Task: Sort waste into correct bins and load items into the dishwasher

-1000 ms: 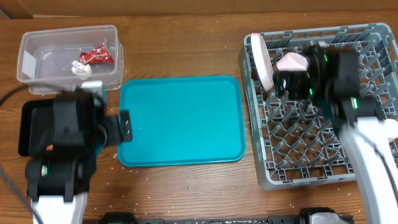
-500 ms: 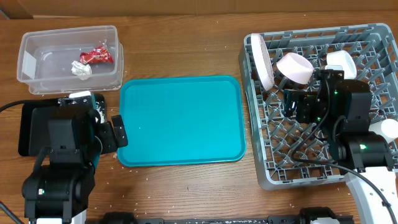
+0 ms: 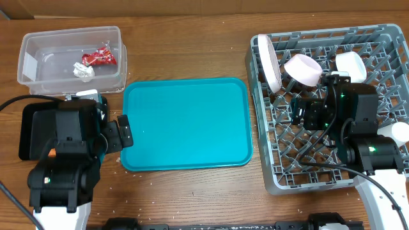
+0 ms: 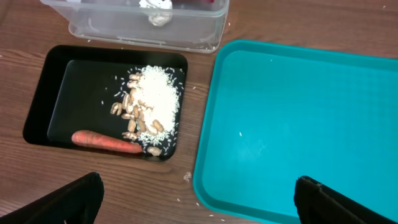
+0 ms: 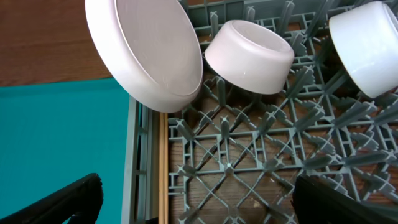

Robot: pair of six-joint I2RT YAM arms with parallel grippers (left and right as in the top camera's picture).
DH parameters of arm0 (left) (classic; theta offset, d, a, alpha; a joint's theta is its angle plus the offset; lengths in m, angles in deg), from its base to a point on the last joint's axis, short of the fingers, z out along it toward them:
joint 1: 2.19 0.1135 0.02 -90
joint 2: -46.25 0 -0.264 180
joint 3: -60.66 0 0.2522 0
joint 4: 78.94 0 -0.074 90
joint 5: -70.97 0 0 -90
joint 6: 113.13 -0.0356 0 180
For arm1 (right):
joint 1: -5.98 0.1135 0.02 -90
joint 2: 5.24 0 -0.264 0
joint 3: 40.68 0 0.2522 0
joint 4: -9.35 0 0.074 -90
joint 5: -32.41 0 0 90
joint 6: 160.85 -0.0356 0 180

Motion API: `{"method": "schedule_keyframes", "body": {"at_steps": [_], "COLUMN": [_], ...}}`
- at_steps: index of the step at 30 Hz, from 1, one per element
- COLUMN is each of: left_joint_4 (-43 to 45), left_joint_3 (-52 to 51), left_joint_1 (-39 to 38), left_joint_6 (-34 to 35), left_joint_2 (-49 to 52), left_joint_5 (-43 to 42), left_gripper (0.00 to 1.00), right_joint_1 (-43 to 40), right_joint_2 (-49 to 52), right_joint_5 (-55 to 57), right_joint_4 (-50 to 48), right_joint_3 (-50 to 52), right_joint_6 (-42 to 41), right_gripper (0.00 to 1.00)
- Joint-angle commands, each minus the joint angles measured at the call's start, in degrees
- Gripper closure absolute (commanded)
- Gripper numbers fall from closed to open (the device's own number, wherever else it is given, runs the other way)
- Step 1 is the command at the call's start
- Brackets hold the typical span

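Note:
The grey dish rack (image 3: 383,38) holds an upright white plate (image 3: 271,62), a pink bowl (image 3: 303,68), a white bowl (image 3: 350,62) and a small white cup (image 3: 401,131). My right gripper (image 3: 304,112) is open and empty above the rack floor, just below the plate (image 5: 146,50) and pink bowl (image 5: 249,56). Thin wooden chopsticks (image 5: 163,177) lie along the rack's left wall. The clear tub (image 3: 29,64) holds red and silver wrappers (image 3: 97,59). The black tray (image 4: 43,109) holds nut scraps with white crumbs (image 4: 146,106) and a carrot (image 4: 102,140). My left gripper (image 4: 198,186) is open and empty.
The teal serving tray (image 3: 185,124) lies bare between the two arms, and its left edge shows in the left wrist view (image 4: 298,124). White crumbs lie scattered on the wooden table (image 3: 192,38) near the tray's front left corner.
My right gripper has drawn back towards the front from the pink bowl, which now rests in the rack. My left arm has shifted slightly.

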Motion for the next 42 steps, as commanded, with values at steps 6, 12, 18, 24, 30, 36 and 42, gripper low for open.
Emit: {"method": "schedule_keyframes", "body": {"at_steps": [6,12,18,24,30,36,42], "left_joint_4": [0.17,0.17,0.17,0.20,0.22,0.22,0.24], "left_joint_3": [-0.33,-0.33,-0.33,-0.33,-0.33,-0.33,-0.33], "left_joint_1": [0.07,0.07,0.07,0.07,0.07,0.07,0.07], "left_joint_6": [0.76,0.76,0.76,0.76,0.76,0.76,0.76], "left_joint_2": [3.52,6.73,10.32,14.21,18.45,22.34,26.27], "left_joint_5": [1.01,1.01,1.01,1.01,1.01,1.01,1.01], "left_gripper": [0.00,0.00,0.00,0.00,0.00,0.00,0.00], "right_joint_1": [-0.09,-0.13,-0.13,-0.11,-0.13,-0.17,-0.68], "right_joint_2": [-4.66,-15.17,-32.28,-49.46,-58.99,-59.89,-59.87], "right_joint_5": [-0.48,1.05,1.03,1.55,2.62,3.34,4.39], "right_joint_4": [-1.86,-5.62,-15.80,-26.86,-36.65,-43.63,-38.42], "right_joint_3": [1.36,9.44,25.70,40.98,51.49,55.32,55.32], "right_joint_6": [0.55,0.70,0.68,0.70,0.74,9.16,11.89], "right_gripper": [0.00,0.00,0.00,0.00,0.00,0.00,0.00]}}
